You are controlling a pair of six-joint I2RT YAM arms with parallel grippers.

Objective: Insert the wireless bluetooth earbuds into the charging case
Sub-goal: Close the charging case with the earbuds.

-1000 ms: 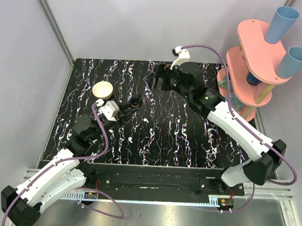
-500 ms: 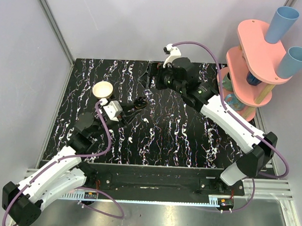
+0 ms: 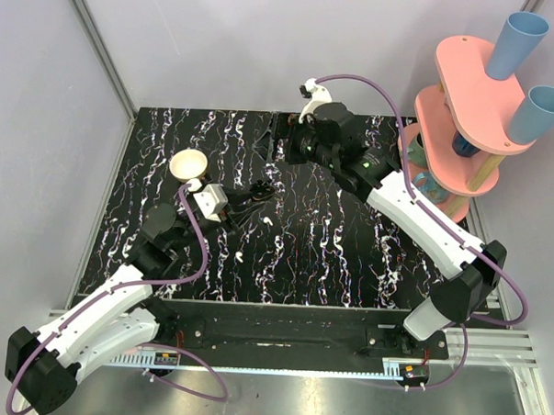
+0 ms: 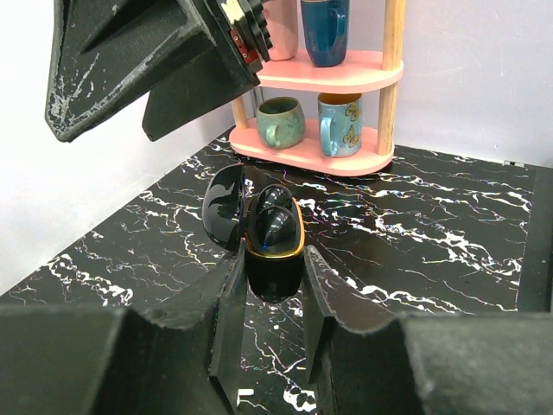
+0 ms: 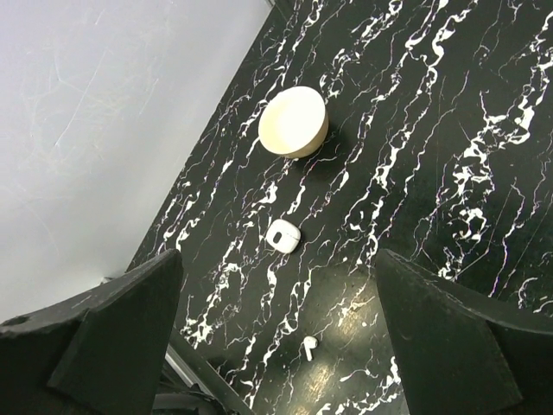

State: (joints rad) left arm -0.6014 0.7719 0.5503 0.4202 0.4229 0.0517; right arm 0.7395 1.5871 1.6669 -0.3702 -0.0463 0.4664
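Note:
My left gripper (image 3: 255,196) is shut on an open black case with a gold rim (image 4: 275,229), dark buds seated in it, pinched between the fingers (image 4: 226,303). It shows in the top view (image 3: 262,192) too. The cream round bowl (image 3: 189,164) sits at the back left, also in the right wrist view (image 5: 294,134). A small white pod (image 5: 283,235) and a white earbud (image 5: 308,347) lie on the black marbled table. Two small white pieces (image 3: 268,222) lie near my left gripper. My right gripper (image 3: 278,145) is open and empty, high above the table (image 5: 278,259).
A pink tiered stand (image 3: 466,96) with blue cups (image 3: 517,43) stands at the back right; its mugs (image 4: 281,121) show in the left wrist view. My right gripper's fingers (image 4: 130,60) hang behind the held case. Grey walls close in the left and back.
My left gripper has carried the black case a little to the right. My right gripper swung back and left, then nearly stopped.

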